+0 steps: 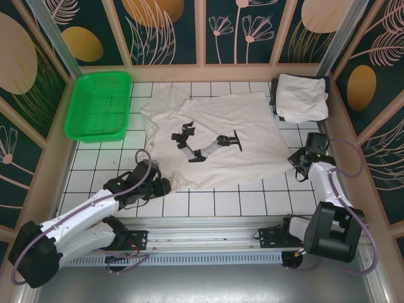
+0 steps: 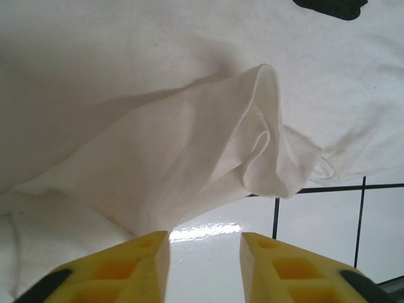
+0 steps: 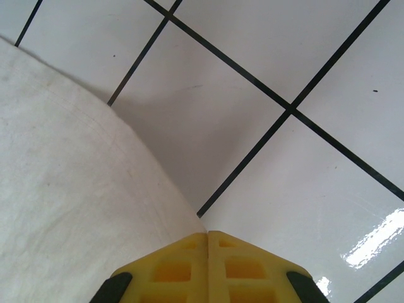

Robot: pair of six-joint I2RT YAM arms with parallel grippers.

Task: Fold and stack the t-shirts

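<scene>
Off-white t-shirt (image 1: pixel 214 136) lies spread flat at ctr of the tiled counter (image 1: pixel 214 205), black print (image 1: pixel 205 144) facing up, neck toward the far-left side, hem toward the arms; a few soft wrinkles, near-left hem corner bunched. Second t-shirt (image 1: pixel 302 98), folded into a thick pad, sits in the far-right corner, right beside the spread one. Left end effector (image 1: pixel 165 187) sits at the near-left hem corner. In the left wrist view (image 2: pixel 205 237) its yellow fingers (image 2: pixel 142 265) stand apart w/ glossy tile between them and nothing gripped; the shirt's corner (image 2: pixel 252 145) is doubled over into a raised fold just ahead of the tips, w/ more cloth lying along the left finger. Right end effector (image 1: pixel 297 161) sits at the near-right hem corner. In the right wrist view (image 3: pixel 208 235) its two yellow fingers (image 3: pixel 170 271) are pressed together w/ no gap; the shirt's edge (image 3: pixel 76 189) runs diagonally down to the left fingertip, touching it, but whether any cloth is pinched cannot be told. Bare white tile w/ dark grout (image 3: pixel 265 101) to the right of that edge. Green mesh basket (image 1: pixel 100 104) stands at far left, just beside the shirt's sleeve, not touching.
</scene>
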